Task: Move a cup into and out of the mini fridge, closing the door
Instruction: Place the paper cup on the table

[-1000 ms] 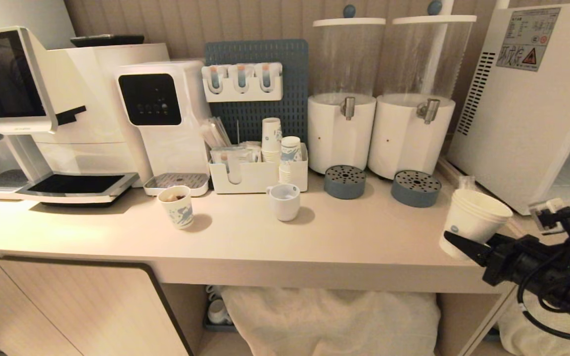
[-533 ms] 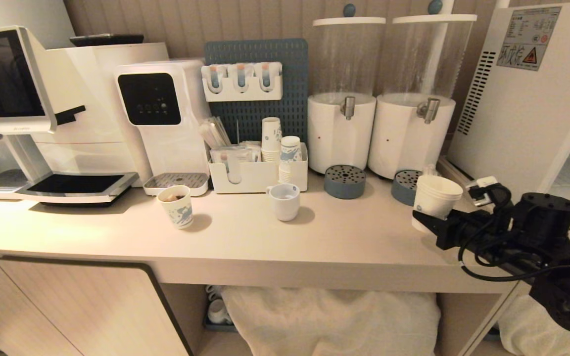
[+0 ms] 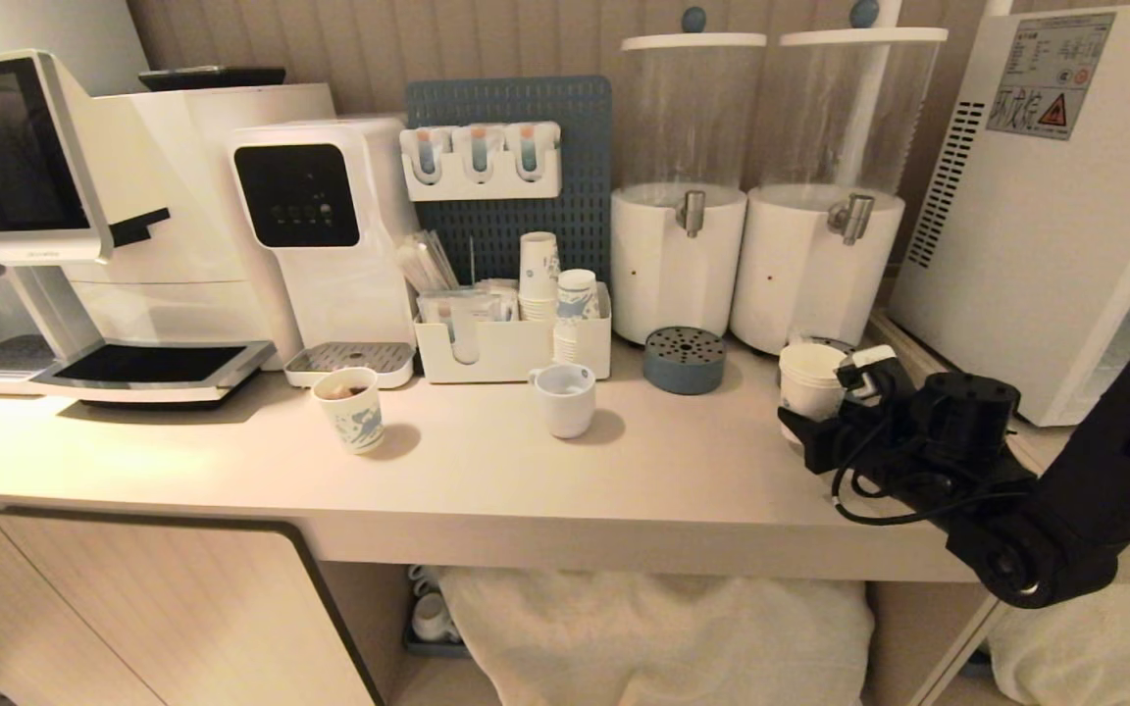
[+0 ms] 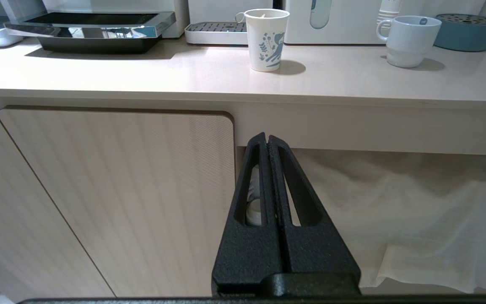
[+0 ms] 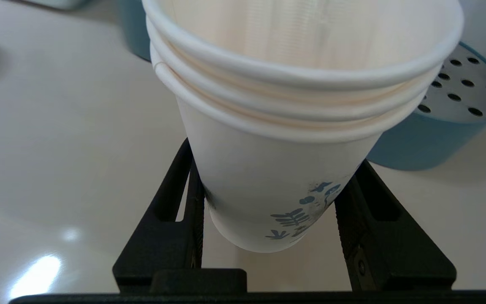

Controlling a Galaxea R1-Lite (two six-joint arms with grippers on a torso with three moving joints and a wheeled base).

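Note:
My right gripper (image 3: pixel 804 410) is shut on the cup (image 3: pixel 808 377), a tall white paper cup with a layered rim and small blue print. It holds the cup upright low over the counter (image 3: pixel 487 471), right in front of the right dispenser. In the right wrist view both fingers press the lower sides of the cup (image 5: pixel 268 177), and my right gripper (image 5: pixel 274 157) hides whether the base touches the counter. The mini fridge (image 3: pixel 1036 245) stands at the far right, its interior showing at the edge; the door is out of view. My left gripper (image 4: pixel 267 137) hangs shut and empty below the counter edge.
A blue drip tray (image 5: pixel 437 126) sits just behind the held cup. A patterned paper cup (image 3: pixel 351 409), a white ceramic cup (image 3: pixel 563 397) and a second drip tray (image 3: pixel 684 359) stand mid-counter. Two dispensers (image 3: pixel 678 260), an organiser (image 3: pixel 511 348) and coffee machines (image 3: pixel 133 226) line the back.
My right arm has carried the cup from the counter's front right corner leftward and back toward the right dispenser, and lower. The left arm has not moved.

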